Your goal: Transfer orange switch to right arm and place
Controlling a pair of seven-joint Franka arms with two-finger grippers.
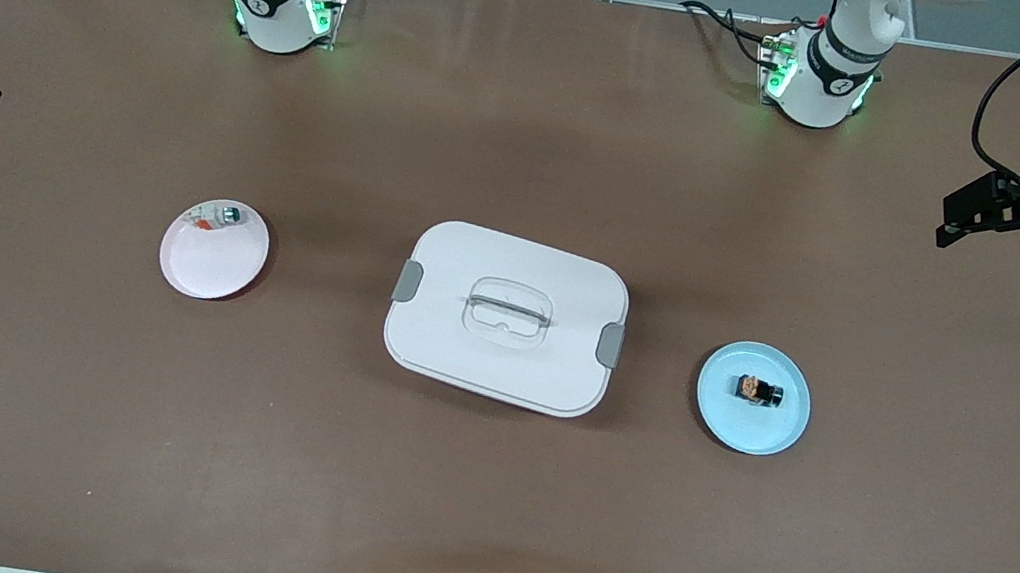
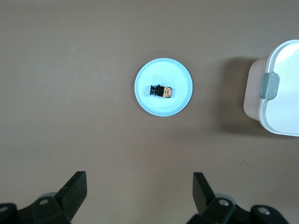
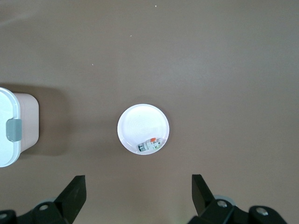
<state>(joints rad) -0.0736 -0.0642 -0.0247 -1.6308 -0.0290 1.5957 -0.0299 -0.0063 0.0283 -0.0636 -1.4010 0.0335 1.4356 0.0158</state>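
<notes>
A: Starting nearest the front camera, what sits on the brown table mat point(image 1: 477, 504)?

B: A round light-blue plate point(image 1: 777, 428) lies toward the left arm's end. On it rests the tiny black blocky orange switch point(image 1: 759, 391), lying on its side near the plate's middle. The left wrist view shows it clearly point(image 2: 161, 91), black body with an orange piece at one end, on the same plate point(image 2: 180, 74).

A: And in the middle?

B: A white rounded-rectangular plastic box with grey side latches and a clear handle on its lid point(image 1: 506, 317) sits between the two plates, lid on. One corner of it shows in each wrist view point(image 2: 285, 116) point(image 3: 9, 149).

A: Toward the right arm's end?

B: A round pale-pink plate point(image 1: 210, 267), a little farther from the camera than the blue one. A small whitish part with a green end and an orange bit point(image 1: 217, 218) lies at its rim, on the edge toward the robot bases.

A: The grippers?

B: The left gripper point(image 2: 140, 186) hovers high over the table near the blue plate, fingers spread wide, holding nothing. The right gripper point(image 3: 139, 186) hangs likewise above the pink plate point(image 3: 140, 123), fingers wide apart and empty. Neither touches anything.
</notes>
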